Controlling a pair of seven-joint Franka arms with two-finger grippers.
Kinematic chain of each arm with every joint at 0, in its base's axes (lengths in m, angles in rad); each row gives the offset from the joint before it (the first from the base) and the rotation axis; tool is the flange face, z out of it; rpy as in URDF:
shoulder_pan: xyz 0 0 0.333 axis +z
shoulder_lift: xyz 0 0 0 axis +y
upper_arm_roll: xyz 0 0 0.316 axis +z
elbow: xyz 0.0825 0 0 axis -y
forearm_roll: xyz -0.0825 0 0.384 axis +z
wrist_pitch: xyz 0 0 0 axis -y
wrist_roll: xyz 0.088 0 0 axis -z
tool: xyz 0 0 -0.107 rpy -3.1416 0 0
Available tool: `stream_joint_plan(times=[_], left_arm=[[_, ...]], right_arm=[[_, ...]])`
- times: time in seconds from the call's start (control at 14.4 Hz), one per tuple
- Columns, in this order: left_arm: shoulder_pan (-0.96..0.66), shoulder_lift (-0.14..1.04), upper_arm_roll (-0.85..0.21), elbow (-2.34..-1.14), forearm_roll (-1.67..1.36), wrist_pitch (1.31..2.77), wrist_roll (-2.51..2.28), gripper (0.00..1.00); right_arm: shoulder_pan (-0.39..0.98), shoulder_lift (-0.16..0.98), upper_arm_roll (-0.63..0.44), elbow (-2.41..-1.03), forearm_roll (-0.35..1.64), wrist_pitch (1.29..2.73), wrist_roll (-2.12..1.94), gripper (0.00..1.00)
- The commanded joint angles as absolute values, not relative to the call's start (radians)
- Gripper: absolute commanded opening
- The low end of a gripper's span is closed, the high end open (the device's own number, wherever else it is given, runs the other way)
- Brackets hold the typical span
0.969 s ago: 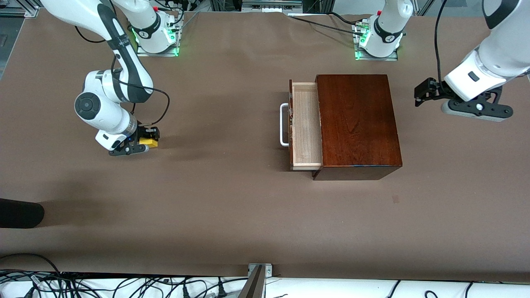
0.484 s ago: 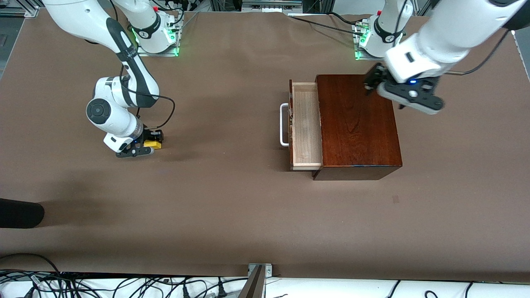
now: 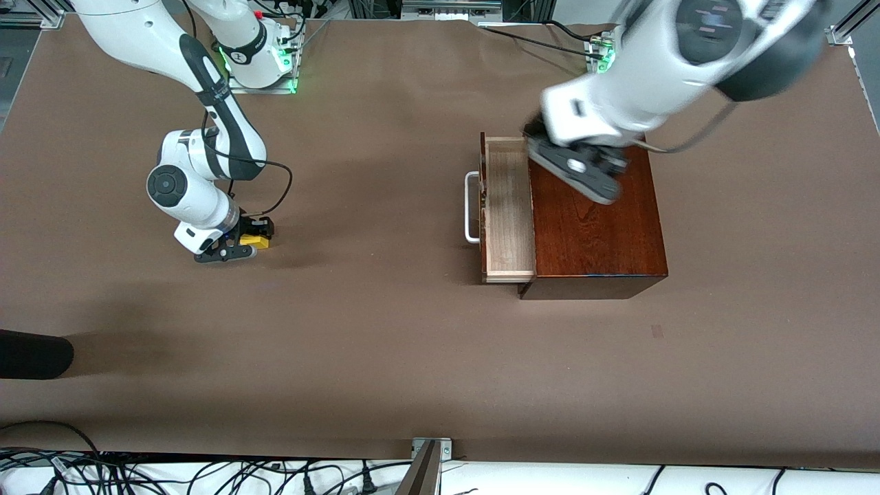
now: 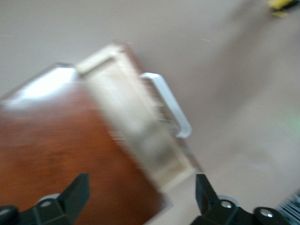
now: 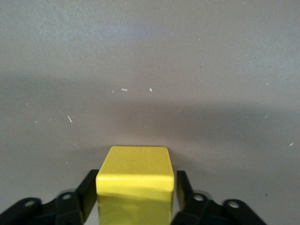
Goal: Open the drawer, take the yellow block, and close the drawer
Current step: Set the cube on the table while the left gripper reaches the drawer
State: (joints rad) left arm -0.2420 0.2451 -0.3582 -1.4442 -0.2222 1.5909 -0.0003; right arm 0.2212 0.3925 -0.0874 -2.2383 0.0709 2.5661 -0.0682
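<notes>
The left gripper (image 3: 533,134) has swung in fast from the table's edge and now hangs over the brown box (image 3: 595,206), right by the open drawer (image 3: 509,206). Its fingers (image 4: 77,192) are spread wide and hold nothing. I think it is coming to push the drawer shut, the last job left.

The right gripper (image 3: 256,237) has hardly moved. It sits low at the right arm's end of the table, letting go of the yellow block (image 5: 135,185). The block is small, bright and square. The drawer looks empty, with its white handle (image 3: 471,207) sticking out.
</notes>
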Motion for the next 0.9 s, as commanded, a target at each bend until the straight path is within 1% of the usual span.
stream_joint_plan(times=[0.0, 0.07, 0.21, 0.35, 0.62, 0.76, 0.83], left_arm=[[-0.271, 0.337, -0.356, -1.404, -0.413, 1.574, 0.008, 1.0], [-0.272, 0.348, -0.356, -1.404, -0.46, 1.575, 0.009, 1.0], [-0.294, 0.354, -0.356, -1.407, -0.451, 1.577, 0.031, 1.0], [-0.311, 0.356, -0.36, -1.414, -0.329, 1.652, 0.171, 1.0], [-0.304, 0.438, -0.357, -1.419, -0.31, 1.804, 0.516, 1.0], [-0.314, 0.481, -0.356, -1.422, -0.258, 1.822, 0.749, 1.0], [-0.336, 0.503, -0.359, -1.422, -0.192, 1.825, 0.815, 1.0]], right_arm=[[0.21, 0.299, -0.075, -2.238, 0.083, 2.512, -0.101, 1.0], [0.209, 0.266, -0.075, -2.218, 0.081, 2.455, -0.101, 1.0], [0.21, 0.203, -0.077, -2.146, 0.081, 2.331, -0.118, 1.0], [0.21, 0.149, -0.075, -2.054, 0.081, 2.187, -0.139, 1.0], [0.209, 0.052, -0.054, -1.89, 0.078, 1.935, -0.146, 1.0], [0.209, -0.007, -0.06, -1.846, 0.078, 1.815, -0.144, 1.0], [0.209, -0.03, -0.064, -1.83, 0.078, 1.786, -0.146, 1.0]])
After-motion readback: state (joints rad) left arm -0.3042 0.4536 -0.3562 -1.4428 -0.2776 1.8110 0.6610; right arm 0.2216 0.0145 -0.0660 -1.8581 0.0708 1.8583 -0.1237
